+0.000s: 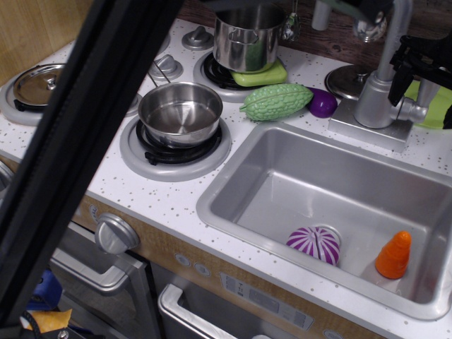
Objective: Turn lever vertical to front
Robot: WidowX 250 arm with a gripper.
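Observation:
The lever (413,111) is a short silver-grey stub sticking out to the right from the thick faucet column (373,99), at the back right behind the sink. The thin curved spout (393,28) rises above the column. My black gripper (422,83) hangs just above and slightly right of the lever, its fingers reaching down toward it. Whether the fingers touch the lever, and how far apart they are, cannot be told; the gripper is partly cut off by the frame edge.
A grey sink (282,169) holds a purple-white striped ball (314,244) and an orange cone (394,256). A green gourd (275,101) and a purple eggplant (323,103) lie left of the faucet. There are pots (180,113) (248,37) on the burners, a stove knob (115,234), and a black bar (78,141) across the left foreground.

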